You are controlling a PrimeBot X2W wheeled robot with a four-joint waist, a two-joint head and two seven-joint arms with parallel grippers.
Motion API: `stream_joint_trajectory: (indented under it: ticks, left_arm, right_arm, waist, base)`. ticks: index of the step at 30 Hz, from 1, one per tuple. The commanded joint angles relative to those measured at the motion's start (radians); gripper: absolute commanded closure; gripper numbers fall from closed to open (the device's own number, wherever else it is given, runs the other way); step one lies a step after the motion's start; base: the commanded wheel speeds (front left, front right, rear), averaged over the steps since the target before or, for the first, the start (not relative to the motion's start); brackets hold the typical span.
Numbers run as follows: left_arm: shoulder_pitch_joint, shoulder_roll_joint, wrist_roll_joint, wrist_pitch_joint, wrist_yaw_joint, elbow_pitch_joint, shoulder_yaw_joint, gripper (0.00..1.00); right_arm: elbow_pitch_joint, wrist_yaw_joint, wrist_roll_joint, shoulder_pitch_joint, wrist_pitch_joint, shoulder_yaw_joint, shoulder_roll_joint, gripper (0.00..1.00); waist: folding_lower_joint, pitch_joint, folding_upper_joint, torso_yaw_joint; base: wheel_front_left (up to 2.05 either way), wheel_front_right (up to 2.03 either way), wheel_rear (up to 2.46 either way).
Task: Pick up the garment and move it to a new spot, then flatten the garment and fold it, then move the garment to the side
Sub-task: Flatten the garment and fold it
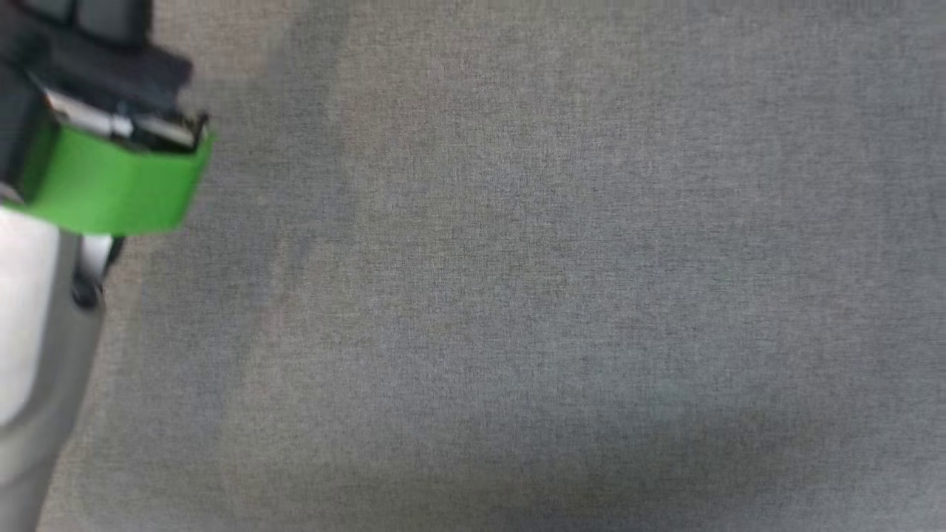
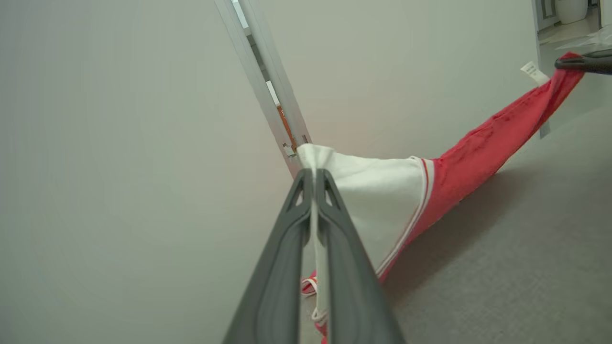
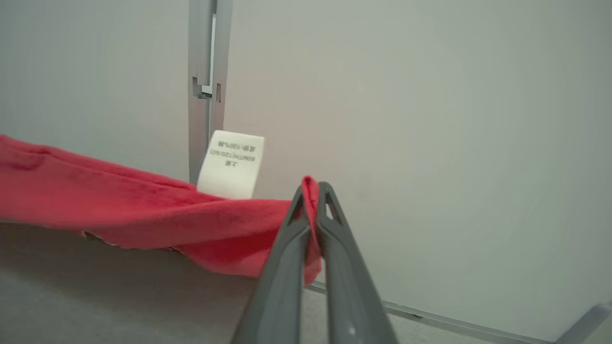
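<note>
The garment point(image 2: 468, 157) is red with a white part and striped trim, and it hangs stretched above the grey cloth-covered table point(image 2: 526, 248). In the left wrist view my left gripper point(image 2: 314, 174) is shut on the garment's white end. The other arm's fingertips point(image 2: 585, 62) pinch the red end at the far right of that view. In the right wrist view my right gripper point(image 3: 311, 187) is shut on the red edge of the garment point(image 3: 119, 205), beside a white care label point(image 3: 232, 165). In the head view, my left arm with its green band point(image 1: 111, 181) shows at the left edge.
A pale wall panel with a grey vertical frame point(image 3: 208, 71) stands behind the table. A grey rail point(image 3: 454, 325) runs along the table's far edge. The grey table surface point(image 1: 517, 295) spreads wide under the head camera.
</note>
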Motion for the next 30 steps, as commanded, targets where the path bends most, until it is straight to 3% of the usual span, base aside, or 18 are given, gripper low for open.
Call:
stream_joint_trajectory:
  ticks: [1, 5, 9, 18, 23, 30]
  left_arm:
    - [0.095, -0.009, -0.011, 0.0, -0.004, -0.019, 0.02, 1.0]
    - [0.332, -0.043, -0.03, 0.0, -0.017, -0.057, 0.058, 1.0]
    - [0.535, -0.087, -0.046, 0.0, -0.03, -0.086, 0.087, 1.0]
    - [0.832, -0.171, -0.027, 0.0, -0.051, -0.146, 0.127, 1.0]
    - [0.938, -0.186, -0.003, 0.0, -0.054, -0.184, 0.139, 1.0]
    - [1.021, -0.151, 0.014, 0.001, -0.077, -0.24, 0.109, 1.0]
  right_arm:
    - [-0.047, -0.002, 0.003, 0.094, -0.004, -0.045, 0.01, 1.0]
    - [-0.152, -0.002, 0.005, 0.336, -0.004, -0.136, 0.057, 1.0]
    - [-0.193, -0.002, 0.035, 0.521, -0.004, -0.161, 0.103, 1.0]
    - [-0.271, -0.002, 0.096, 0.758, -0.004, -0.171, 0.136, 1.0]
    - [-0.335, -0.002, 0.107, 0.87, -0.004, -0.181, 0.142, 1.0]
    - [-0.379, -0.002, 0.072, 0.97, -0.004, -0.221, 0.151, 1.0]
  waist:
    - [-0.0001, -0.12, 0.0, 0.001]
    - [-0.0001, -0.202, 0.0, -0.009]
    - [-0.0001, -0.27, 0.0, -0.028]
    - [-0.0001, -0.351, 0.0, -0.05]
    - [-0.0001, -0.353, 0.0, -0.057]
    - [-0.0001, -0.358, 0.0, -0.078]
  base:
    - [0.0, 0.0, 0.0]
    - [0.0, 0.0, 0.0]
    - [0.0, 0.0, 0.0]
    - [0.0, 0.0, 0.0]
    - [0.0, 0.0, 0.0]
    - [0.0, 0.0, 0.0]
